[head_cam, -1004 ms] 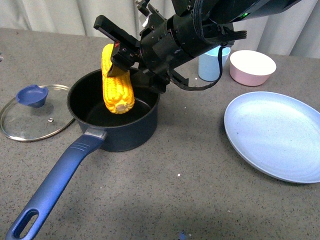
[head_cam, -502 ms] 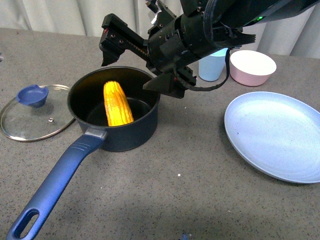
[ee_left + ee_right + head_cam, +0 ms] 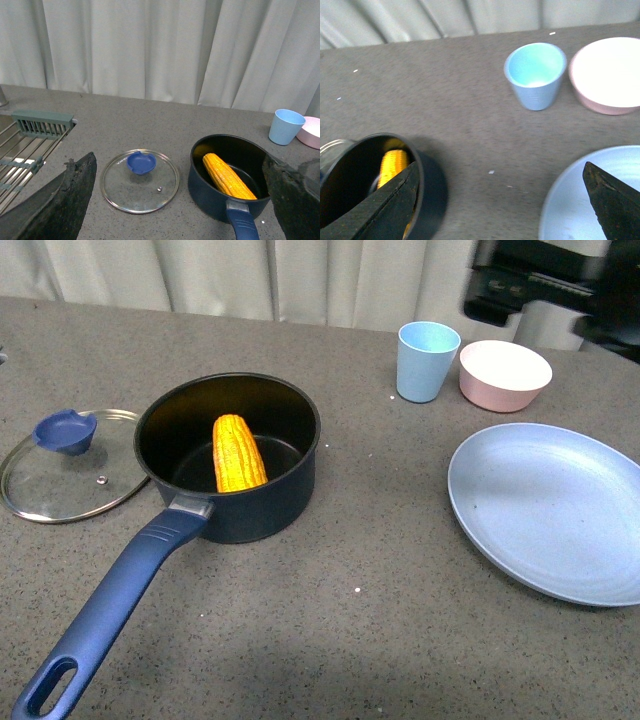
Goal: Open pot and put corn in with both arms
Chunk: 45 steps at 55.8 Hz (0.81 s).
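Grey speckled counter, pale curtains behind; the pot point(image 3: 228, 455) stands open on it with the corn point(image 3: 238, 454) lying inside, leaning on the inner wall, and the lid point(image 3: 68, 462) flat on the counter just beside the pot, apart from it. As I judge it, both halves of the job are done, so what is left is to draw clear cleanly; I should lift high and away, over the cup point(image 3: 427, 361) and bowl point(image 3: 505, 373), without clipping either. My right gripper point(image 3: 500, 200) is raised above the counter between pot and plate point(image 3: 552, 510), fingers spread wide, holding nothing. My left gripper point(image 3: 180, 200) hangs high, looking down on lid and pot, spread and empty too.
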Available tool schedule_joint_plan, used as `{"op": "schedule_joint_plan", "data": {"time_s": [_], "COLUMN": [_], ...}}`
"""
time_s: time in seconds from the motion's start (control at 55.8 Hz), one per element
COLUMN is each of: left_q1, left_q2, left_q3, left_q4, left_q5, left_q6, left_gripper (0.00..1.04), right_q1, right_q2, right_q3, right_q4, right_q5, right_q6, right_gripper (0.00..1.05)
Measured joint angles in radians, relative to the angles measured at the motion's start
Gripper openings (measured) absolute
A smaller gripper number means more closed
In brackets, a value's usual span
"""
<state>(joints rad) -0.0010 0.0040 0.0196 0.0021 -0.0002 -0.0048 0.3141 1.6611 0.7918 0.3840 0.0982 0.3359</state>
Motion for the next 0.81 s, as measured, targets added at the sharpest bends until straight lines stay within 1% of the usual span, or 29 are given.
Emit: {"op": "schedule_joint_plan", "data": {"time_s": [0.036, 0.108, 0.233, 0.341, 0.484, 0.502, 0.538, 0.556, 0.592, 0.645, 0.681, 0.699, 0.771, 0.807], "left_q1": [0.000, 0.000, 0.000, 0.000, 0.000, 0.000, 0.000, 0.000, 0.000, 0.000, 0.000, 0.000, 0.000, 0.000], "left_q2": [0.000, 0.000, 0.000, 0.000, 0.000, 0.000, 0.000, 0.000, 0.000, 0.000, 0.001, 0.000, -0.001, 0.000], "left_q3": [0.000, 0.000, 0.000, 0.000, 0.000, 0.000, 0.000, 0.000, 0.000, 0.000, 0.000, 0.000, 0.000, 0.000], "left_q4": [0.000, 0.000, 0.000, 0.000, 0.000, 0.000, 0.000, 0.000, 0.000, 0.000, 0.000, 0.000, -0.001, -0.001], "left_q5": [0.000, 0.000, 0.000, 0.000, 0.000, 0.000, 0.000, 0.000, 0.000, 0.000, 0.000, 0.000, 0.000, 0.000], "left_q6": [0.000, 0.000, 0.000, 0.000, 0.000, 0.000, 0.000, 0.000, 0.000, 0.000, 0.000, 0.000, 0.000, 0.000], "left_gripper": [0.98, 0.98, 0.98, 0.98, 0.98, 0.98, 0.98, 0.98, 0.98, 0.98, 0.98, 0.98, 0.98, 0.98], "right_q1": [-0.029, -0.082, -0.122, -0.130, -0.101, -0.105, -0.121, -0.125, -0.139, -0.152, -0.162, -0.171, -0.195, -0.207], "right_q2": [-0.056, -0.174, -0.320, -0.441, -0.594, -0.589, -0.566, -0.563, -0.550, -0.564, -0.592, -0.620, -0.710, -0.754], "right_q3": [-0.065, -0.182, -0.317, -0.417, -0.521, -0.540, -0.596, -0.610, -0.661, -0.705, -0.714, -0.715, -0.739, -0.752], "right_q4": [0.020, 0.011, 0.018, 0.017, -0.029, 0.017, 0.201, 0.245, 0.397, 0.523, 0.560, 0.560, 0.509, 0.467], "right_q5": [0.042, 0.114, 0.199, 0.277, 0.293, 0.265, 0.183, 0.153, 0.095, 0.057, 0.047, 0.040, 0.019, 0.008], "right_q6": [-0.013, -0.019, -0.029, -0.058, -0.077, -0.090, -0.145, -0.166, -0.214, -0.261, -0.286, -0.296, -0.317, -0.323], "right_gripper": [0.96, 0.96, 0.96, 0.96, 0.96, 0.94, 0.87, 0.85, 0.78, 0.69, 0.62, 0.57, 0.39, 0.28]}}
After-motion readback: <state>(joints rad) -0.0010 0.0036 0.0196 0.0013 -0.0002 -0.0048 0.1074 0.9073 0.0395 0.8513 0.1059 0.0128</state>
